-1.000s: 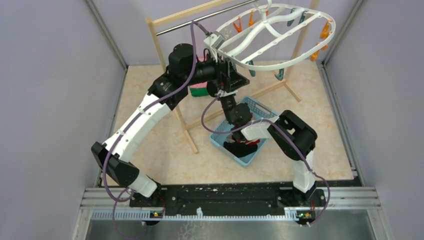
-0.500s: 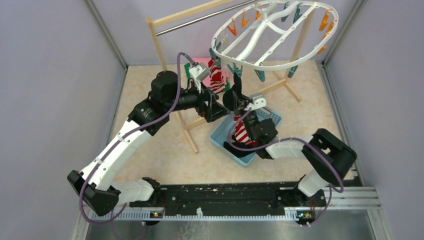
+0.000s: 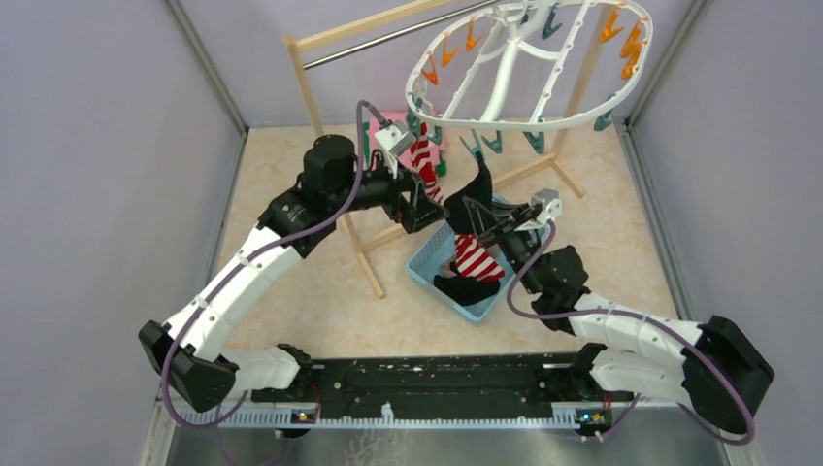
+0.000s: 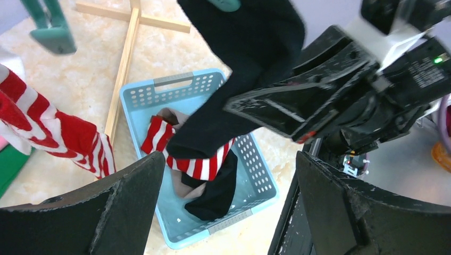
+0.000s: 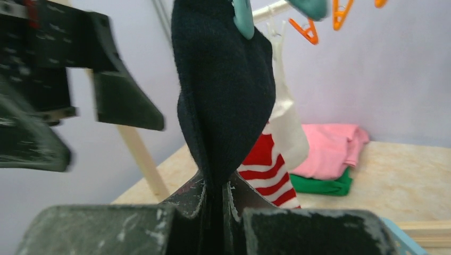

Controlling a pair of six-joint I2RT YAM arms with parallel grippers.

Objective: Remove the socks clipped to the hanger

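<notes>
The white oval hanger (image 3: 532, 124) hangs at the top with teal and orange clips. A black sock (image 3: 479, 186) hangs from a teal clip (image 5: 243, 18). My right gripper (image 3: 473, 221) is shut on the lower part of that sock (image 5: 223, 95), which is pinched between its fingers (image 5: 214, 199). My left gripper (image 3: 423, 206) is open and empty just left of it, above the basket (image 4: 228, 212). A red-and-white striped sock (image 3: 424, 160) and a white sock (image 5: 284, 122) also hang clipped. The black sock also shows in the left wrist view (image 4: 239, 79).
A light blue basket (image 3: 424, 273) below the grippers holds a striped sock (image 3: 476, 257) and a black sock (image 3: 466, 289). The wooden rack (image 3: 315, 102) with its metal bar carries the hanger. Folded pink (image 5: 330, 146) and green (image 5: 319, 186) cloths lie behind.
The hanger has swung and turned. My right arm has drawn back to the right from beside the left gripper, its gripper now on the black sock. My left arm has pulled back from the hanger to beside the striped sock.
</notes>
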